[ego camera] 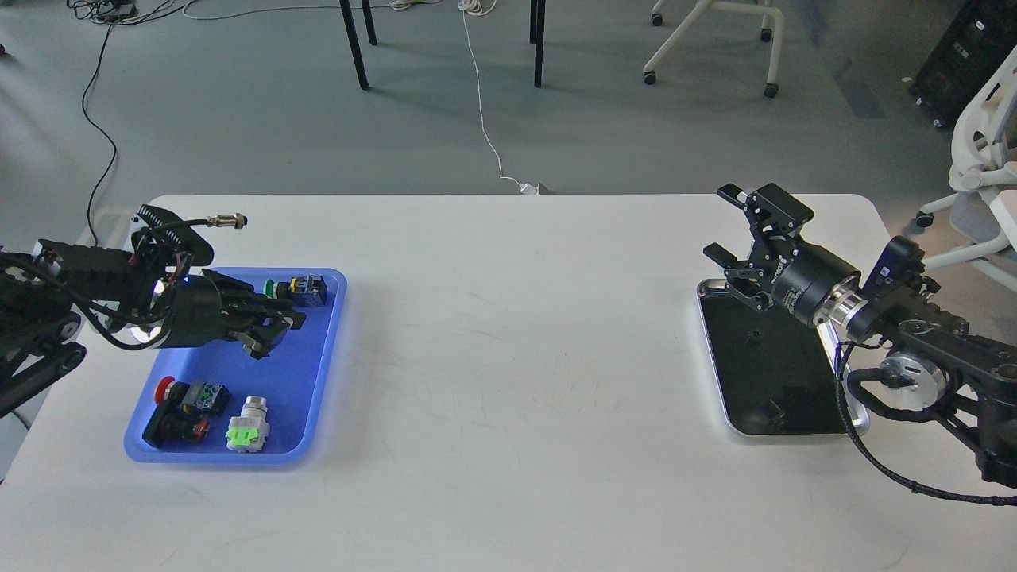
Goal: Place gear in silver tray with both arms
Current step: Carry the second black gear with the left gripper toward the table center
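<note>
The silver tray (713,373) lies on the table's right side, its dark floor mirroring my right arm. My right gripper (732,226) hovers over the tray's far left corner with its fingers spread wide and nothing between them. My left gripper (272,329) is held above the middle of the blue tray (318,373); its dark fingers overlap, so I cannot tell whether it holds anything. In the blue tray lie a green-capped switch (296,290), a red-capped switch (181,405) and a white and green part (246,430). The yellow-capped switch is hidden behind my left gripper.
The white table (508,357) stretches between the two trays. A white cable (486,119), chair legs and office chairs stand on the floor behind the table. My right arm's cable (882,469) loops over the table near the silver tray's right rim.
</note>
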{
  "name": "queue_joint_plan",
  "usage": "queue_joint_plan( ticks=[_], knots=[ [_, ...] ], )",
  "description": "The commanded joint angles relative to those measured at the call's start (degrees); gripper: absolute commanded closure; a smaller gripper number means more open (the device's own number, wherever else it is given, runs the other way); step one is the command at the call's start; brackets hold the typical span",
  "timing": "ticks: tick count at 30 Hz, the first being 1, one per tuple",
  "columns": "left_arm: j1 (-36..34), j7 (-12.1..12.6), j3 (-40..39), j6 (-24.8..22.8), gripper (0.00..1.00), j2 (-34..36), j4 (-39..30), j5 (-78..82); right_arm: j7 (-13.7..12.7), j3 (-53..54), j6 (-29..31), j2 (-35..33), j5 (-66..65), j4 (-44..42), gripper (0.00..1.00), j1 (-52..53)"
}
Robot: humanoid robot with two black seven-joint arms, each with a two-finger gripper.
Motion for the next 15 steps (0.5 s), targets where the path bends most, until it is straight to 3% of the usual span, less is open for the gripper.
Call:
queue_joint_plan(
  ticks=[1, 8, 15],
  knots=[
    [-3.1, 0.0, 0.0, -2.0, 0.85, -0.3, -6.9, 0.2, 0.0, 0.1, -0.1, -0.2, 0.0, 0.0, 0.03, 0.1],
    [-9.0, 0.0, 0.4, -3.7, 0.85, -10.7, -7.8, 4.3, 0.0, 0.8, -0.2, -0.3, 0.0, -0.1, 0.03, -0.4],
    [-13.6, 0.0, 8.0, -3.7, 0.84, -25.8, 2.6, 4.3, 0.0, 0.8, -0.5, -0.6, 0.1, -0.5, 0.03, -0.6]
  ],
)
